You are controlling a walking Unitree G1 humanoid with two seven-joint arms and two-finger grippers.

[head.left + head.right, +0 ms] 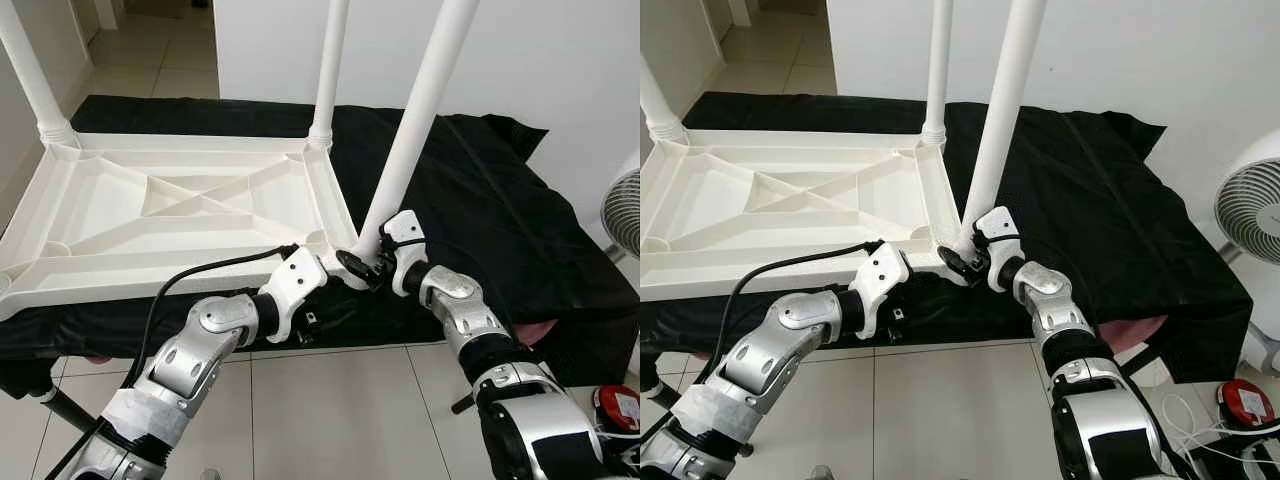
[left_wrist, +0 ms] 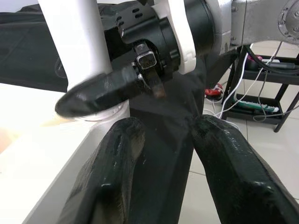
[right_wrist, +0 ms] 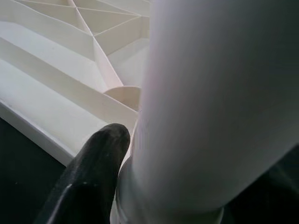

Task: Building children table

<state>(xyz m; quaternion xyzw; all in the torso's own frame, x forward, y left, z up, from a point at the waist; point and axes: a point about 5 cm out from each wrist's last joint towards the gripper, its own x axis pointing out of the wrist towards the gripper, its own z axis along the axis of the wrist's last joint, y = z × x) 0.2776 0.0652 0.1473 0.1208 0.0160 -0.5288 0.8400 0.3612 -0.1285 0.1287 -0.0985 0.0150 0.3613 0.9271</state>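
At frame centre, my right gripper (image 1: 368, 262) has its jaws clamped round a white leg (image 1: 412, 125); my left gripper (image 1: 318, 322), jaws parted and empty, sits beside the upturned tabletop (image 1: 150, 215).

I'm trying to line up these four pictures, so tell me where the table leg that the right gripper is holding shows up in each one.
Left eye: table leg slants up right of centre.
Right eye: leg at centre, rising to the top edge.
Left wrist: white post at upper left.
Right wrist: broad white column across the right side.
Shared landmark: the right gripper clamped at the leg's base, at the tabletop corner.
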